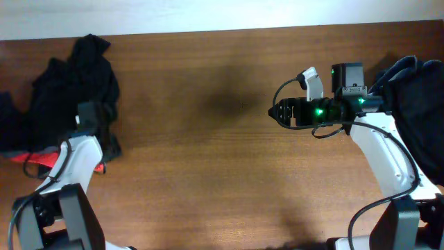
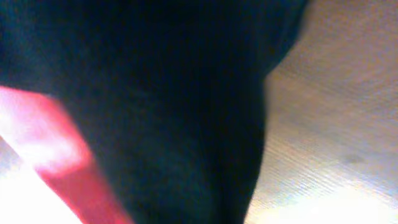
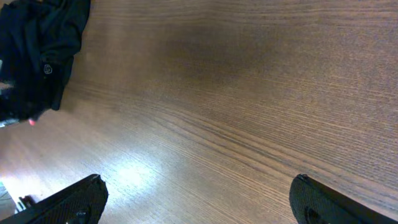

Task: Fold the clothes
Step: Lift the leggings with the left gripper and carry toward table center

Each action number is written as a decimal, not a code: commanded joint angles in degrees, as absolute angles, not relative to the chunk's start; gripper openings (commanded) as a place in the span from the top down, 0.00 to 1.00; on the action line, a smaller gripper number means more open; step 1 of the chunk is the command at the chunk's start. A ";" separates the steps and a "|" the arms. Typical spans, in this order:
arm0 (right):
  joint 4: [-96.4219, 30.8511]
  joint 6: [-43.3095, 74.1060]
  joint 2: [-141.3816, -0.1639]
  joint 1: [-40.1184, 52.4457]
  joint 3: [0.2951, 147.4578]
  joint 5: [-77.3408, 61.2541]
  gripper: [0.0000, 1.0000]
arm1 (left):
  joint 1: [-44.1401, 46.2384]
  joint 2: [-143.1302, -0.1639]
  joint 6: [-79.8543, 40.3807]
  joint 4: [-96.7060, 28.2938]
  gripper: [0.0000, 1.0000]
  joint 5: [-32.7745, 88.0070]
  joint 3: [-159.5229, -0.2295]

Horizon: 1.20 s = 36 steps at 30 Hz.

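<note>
Black clothes [image 1: 69, 80] are lying against my left pincer [image 1: 89, 117], grip unreadable; my right pincer [image 1: 274, 111] is hovering wide open, well apart.

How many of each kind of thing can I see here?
Robot arms: 2, the left arm and the right arm
Heaps of dark clothes: 2, the black heap and the navy heap
Total: 4

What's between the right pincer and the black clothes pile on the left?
Only bare wooden table. The overhead view shows nothing from the right pincer to the clothes pile; the right wrist view agrees.
</note>
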State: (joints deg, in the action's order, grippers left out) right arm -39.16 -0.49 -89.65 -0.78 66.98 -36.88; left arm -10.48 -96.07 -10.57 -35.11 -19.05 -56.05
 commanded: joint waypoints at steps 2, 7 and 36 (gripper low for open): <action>-39.18 -1.19 -89.62 -1.15 68.05 -34.83 0.02 | -7.53 -94.45 -11.05 -39.03 0.99 -12.47 -68.73; -39.90 0.36 -89.62 -1.15 68.05 -31.09 0.01 | -3.57 -93.89 -10.63 -42.76 0.99 -11.53 -84.97; -48.56 10.50 -87.35 -19.09 72.40 -32.82 0.01 | 26.22 -95.64 -10.68 -4.34 0.99 -9.76 -119.42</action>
State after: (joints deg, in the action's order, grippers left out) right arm -47.83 11.77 -89.56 -16.82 69.36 -29.78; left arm 24.32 -95.85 -10.59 -7.46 -10.68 -117.89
